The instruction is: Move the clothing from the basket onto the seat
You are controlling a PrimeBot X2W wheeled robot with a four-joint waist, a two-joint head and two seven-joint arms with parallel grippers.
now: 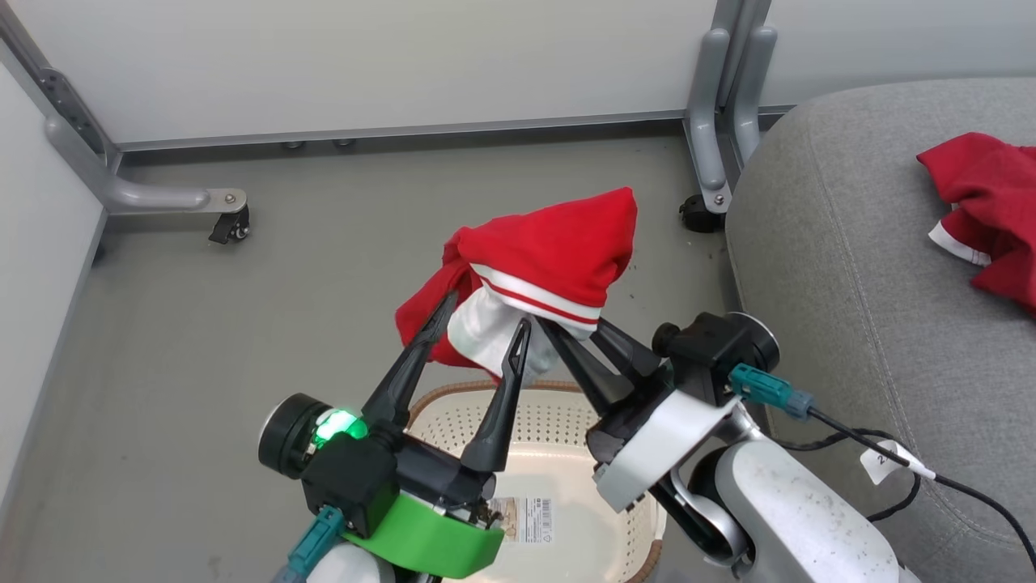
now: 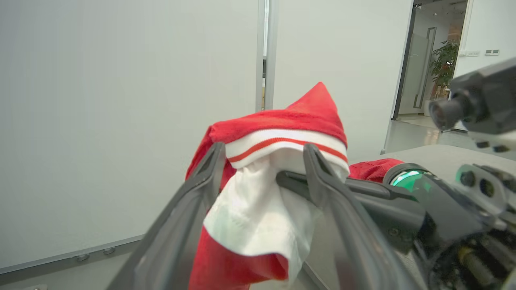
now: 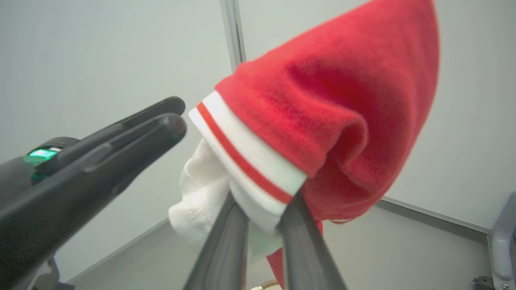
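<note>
Clothing (image 1: pixel 550 251) | right gripper (image 1: pixel 569 322) pinches it | left gripper (image 1: pixel 486 312) spread apart | head view: second garment (image 1: pixel 983 202) on seat (image 1: pixel 834 243)

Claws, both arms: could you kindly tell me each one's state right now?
Left claw: open, straddling the red garment.
Right claw: shut on the red garment.

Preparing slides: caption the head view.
Right gripper holds a red garment over the basket, left gripper open; second garment on the seat.
</note>
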